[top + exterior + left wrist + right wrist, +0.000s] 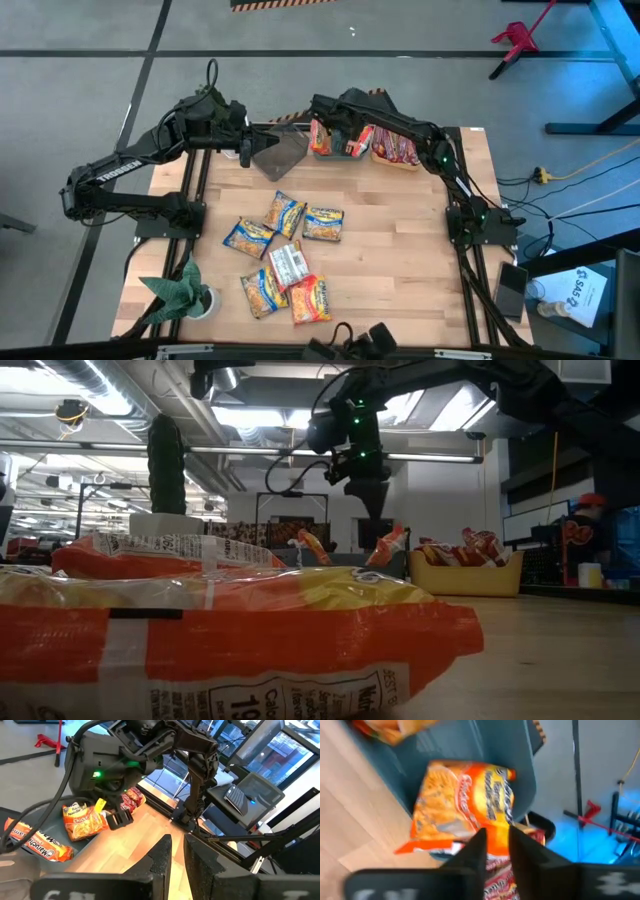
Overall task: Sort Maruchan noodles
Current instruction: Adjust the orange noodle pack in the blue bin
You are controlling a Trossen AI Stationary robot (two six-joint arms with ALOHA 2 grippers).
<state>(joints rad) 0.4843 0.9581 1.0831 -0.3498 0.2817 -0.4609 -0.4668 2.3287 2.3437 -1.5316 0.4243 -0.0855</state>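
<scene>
Near edge of the worktop [400, 260]: a small potted plant [185, 292] stands at the near-left corner. Just right of it lie three Maruchan packets in a cluster: a blue-and-yellow packet [262, 293], a silver-white packet [289, 266] and an orange packet [312, 300], the silver-white one overlapping its neighbours. In the low view the orange packet [230, 640] fills the foreground.

Mid worktop: three more blue-and-yellow packets lie flat and close together, one to the left [248, 236], one tilted at centre [284, 213], one to the right [323, 224].

Far edge: the left hand [245, 150] hovers beside a grey bin [280, 153] at far centre-left; its fingers [161, 857] stand narrowly apart and hold nothing. To the right, a teal bin [338, 146] contains orange packets, and the right hand [337, 132] sits over it. In the right wrist view its fingers [475, 851] are slightly open and hold nothing; an orange chicken packet [462, 807] lies beyond them within the teal bin [470, 742]. Just right of the teal bin, a yellow bin [395, 152] holds red-maroon packets [392, 144].
</scene>
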